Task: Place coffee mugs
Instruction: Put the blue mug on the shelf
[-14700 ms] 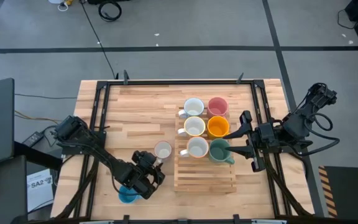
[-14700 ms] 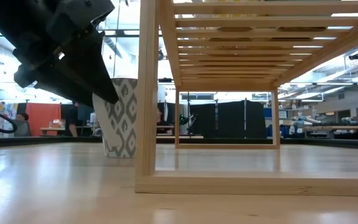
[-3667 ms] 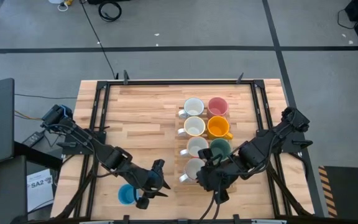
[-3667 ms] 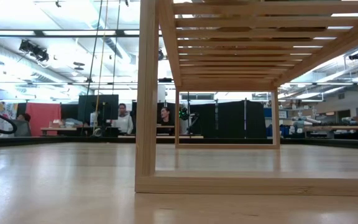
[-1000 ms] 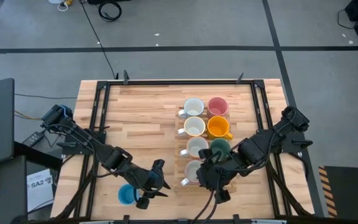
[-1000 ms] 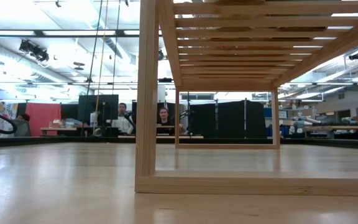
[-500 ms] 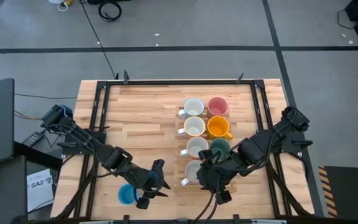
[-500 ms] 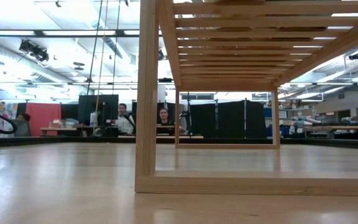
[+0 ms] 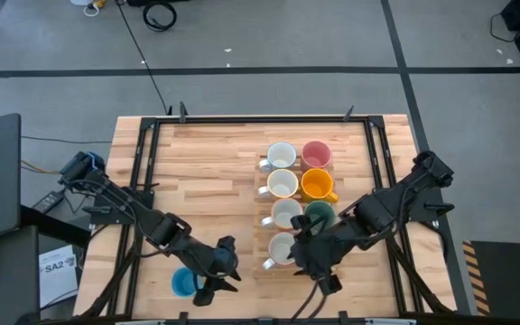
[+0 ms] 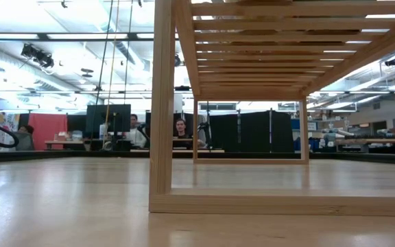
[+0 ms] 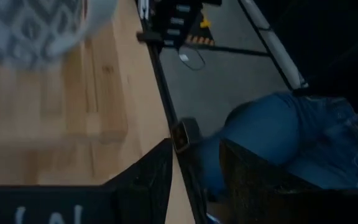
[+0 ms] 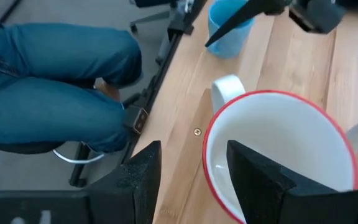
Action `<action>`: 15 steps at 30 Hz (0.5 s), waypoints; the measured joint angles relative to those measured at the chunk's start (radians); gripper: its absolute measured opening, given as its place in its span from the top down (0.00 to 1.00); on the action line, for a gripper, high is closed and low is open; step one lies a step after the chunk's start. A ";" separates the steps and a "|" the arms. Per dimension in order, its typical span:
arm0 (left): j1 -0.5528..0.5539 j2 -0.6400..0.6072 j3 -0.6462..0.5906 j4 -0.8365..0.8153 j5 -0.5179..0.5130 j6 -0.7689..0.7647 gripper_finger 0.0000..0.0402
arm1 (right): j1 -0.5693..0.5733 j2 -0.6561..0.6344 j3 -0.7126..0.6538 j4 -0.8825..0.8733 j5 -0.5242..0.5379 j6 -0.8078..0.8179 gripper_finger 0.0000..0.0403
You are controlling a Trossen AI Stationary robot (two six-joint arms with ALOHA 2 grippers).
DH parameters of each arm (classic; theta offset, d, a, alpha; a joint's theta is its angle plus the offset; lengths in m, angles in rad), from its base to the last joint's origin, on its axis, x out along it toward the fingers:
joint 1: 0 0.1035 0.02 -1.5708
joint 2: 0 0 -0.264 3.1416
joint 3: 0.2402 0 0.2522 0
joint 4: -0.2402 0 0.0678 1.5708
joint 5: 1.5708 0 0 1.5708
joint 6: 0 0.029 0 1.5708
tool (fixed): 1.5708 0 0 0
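Seven mugs stand on the wooden rack point(image 9: 328, 266): white point(image 9: 281, 155), pink point(image 9: 316, 153), white point(image 9: 283, 184), orange point(image 9: 317, 185), white point(image 9: 286, 213), dark green point(image 9: 320, 215), and a red-rimmed white mug point(image 9: 281, 248) at the near end. The blue mug point(image 9: 184, 282) stands on the table near the left. My right gripper point(image 9: 301, 255) is open. Its fingers stand on either side of the red-rimmed mug's wall point(image 12: 207, 158), one over the inside and one outside. My left gripper point(image 9: 213, 271) is open and holds nothing, just right of the blue mug.
The rack's near right slot point(image 9: 323, 257) lies under my right arm. A person in jeans point(image 12: 48, 74) sits close to the table's near edge point(image 12: 160, 68). The low view shows only the rack's frame point(image 10: 162, 103) and people far behind.
My left gripper has swung up and toward the table's near edge, nearer the blue mug. My right arm has shifted a little toward the left. The mugs have stayed where they were.
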 joint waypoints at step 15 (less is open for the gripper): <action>-0.126 -0.103 0.000 -0.533 0.062 -0.527 0.65 | 0.118 -0.082 0.000 0.014 0.095 0.119 0.53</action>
